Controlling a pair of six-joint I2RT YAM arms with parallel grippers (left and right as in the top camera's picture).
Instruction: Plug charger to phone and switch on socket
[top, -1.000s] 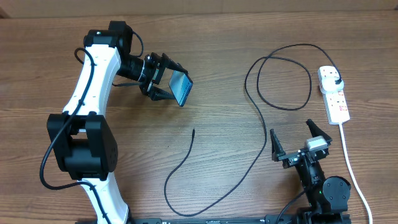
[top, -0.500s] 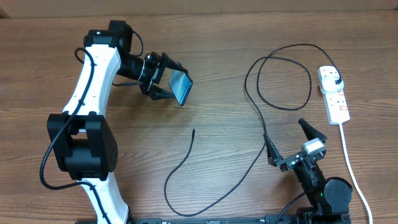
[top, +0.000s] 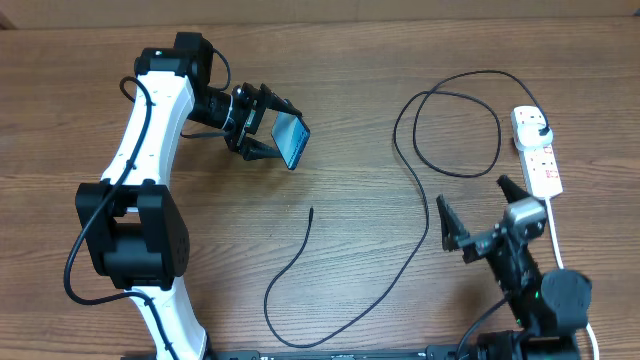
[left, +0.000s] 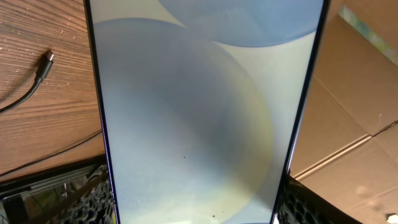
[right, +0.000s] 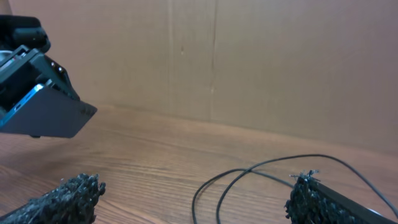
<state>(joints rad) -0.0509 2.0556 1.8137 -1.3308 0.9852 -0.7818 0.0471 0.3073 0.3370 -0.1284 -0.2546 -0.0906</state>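
A: Where does everything sit?

B: The left claw (top: 262, 128) is clamped on the phone (top: 291, 140), just left of the counter's middle, with the lit screen turned to the middle. The right claw (top: 485, 218) hangs empty, jaws spread wide, near the front right corner, just beside the socket (top: 540, 165).

A: And the charger?

B: The charger (top: 415, 190) looks plugged into the socket's far end. Its cable loops across the right half, and the connector tip (top: 311, 210) lies loose near the counter's middle, in front of the phone.

A: So fetching that tip comes next, I reckon?

B: Likely. Bring the right claw over it, pinch close behind the connector so it can't droop, and line it up with the phone's port. Slack looks plentiful, though the loops could snag. The switch comes last
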